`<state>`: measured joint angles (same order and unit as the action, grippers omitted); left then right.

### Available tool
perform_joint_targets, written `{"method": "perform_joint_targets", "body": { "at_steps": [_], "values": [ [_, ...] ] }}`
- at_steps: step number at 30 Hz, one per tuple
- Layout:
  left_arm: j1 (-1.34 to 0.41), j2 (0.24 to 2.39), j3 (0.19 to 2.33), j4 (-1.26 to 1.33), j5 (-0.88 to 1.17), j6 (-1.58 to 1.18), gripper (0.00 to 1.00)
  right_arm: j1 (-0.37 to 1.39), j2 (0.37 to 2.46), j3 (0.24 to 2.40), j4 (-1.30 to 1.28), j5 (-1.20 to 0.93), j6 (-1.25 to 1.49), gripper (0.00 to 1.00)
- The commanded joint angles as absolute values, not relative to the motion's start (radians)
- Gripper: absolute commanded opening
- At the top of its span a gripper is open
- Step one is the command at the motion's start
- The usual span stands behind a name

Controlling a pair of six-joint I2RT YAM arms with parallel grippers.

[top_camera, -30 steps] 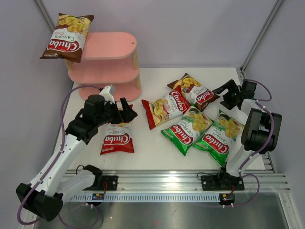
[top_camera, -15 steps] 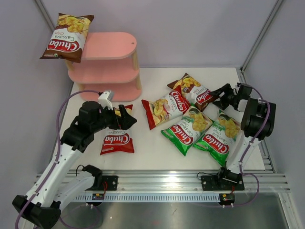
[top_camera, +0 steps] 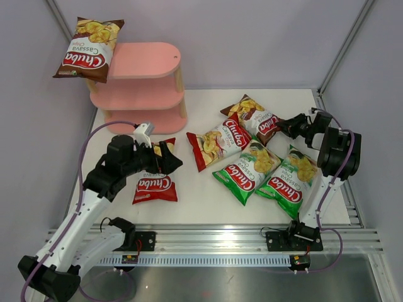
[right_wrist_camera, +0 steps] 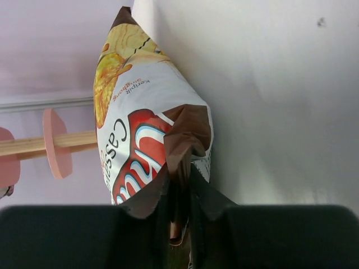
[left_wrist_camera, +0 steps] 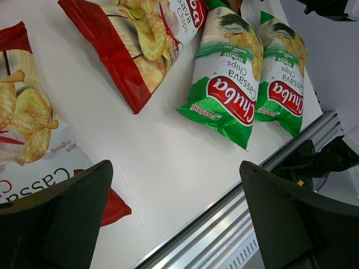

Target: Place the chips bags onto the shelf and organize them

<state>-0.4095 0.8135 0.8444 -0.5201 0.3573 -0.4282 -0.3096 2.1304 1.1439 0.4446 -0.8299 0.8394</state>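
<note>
I am pinching the end seam of the brown chips bag (right_wrist_camera: 151, 129) in my right claw (top_camera: 284, 126) on the table (top_camera: 201, 189), right of the pink shelf (top_camera: 141, 94). My left claw (top_camera: 169, 154) is hanging spread wide over a red-white bag (top_camera: 154, 182).

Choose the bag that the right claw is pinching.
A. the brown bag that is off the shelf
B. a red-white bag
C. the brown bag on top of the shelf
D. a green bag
A: the right wrist view shows the brown bag with its crimped end caught in the right claw, and the top view puts that claw at this bag's edge.
</note>
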Motion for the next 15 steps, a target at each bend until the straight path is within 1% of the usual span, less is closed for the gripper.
{"method": "perform_joint_targets", "body": {
  "at_steps": [1, 2, 5, 10, 15],
  "values": [
    [-0.413, 0.808, 0.839, -0.460, 0.391, -0.440, 0.99, -0.308, 2.089, 1.141, 0.552, -0.851, 0.882, 0.17],
    [-0.413, 0.807, 0.839, -0.459, 0.388, -0.445, 0.99, -0.308, 2.083, 1.141, 0.557, -0.853, 0.894, 0.11],
    [-0.413, 0.795, 0.842, -0.460, 0.379, -0.451, 0.99, -0.308, 2.060, 1.141, 0.566, -0.859, 0.917, 0.09],
    [-0.413, 0.772, 0.844, -0.457, 0.344, -0.456, 0.99, -0.308, 2.007, 1.114, 0.647, -0.896, 0.998, 0.00],
    [-0.413, 0.767, 0.856, -0.449, 0.316, -0.462, 0.99, -0.308, 1.916, 1.108, 0.686, -0.917, 1.068, 0.00]
  ]
}}
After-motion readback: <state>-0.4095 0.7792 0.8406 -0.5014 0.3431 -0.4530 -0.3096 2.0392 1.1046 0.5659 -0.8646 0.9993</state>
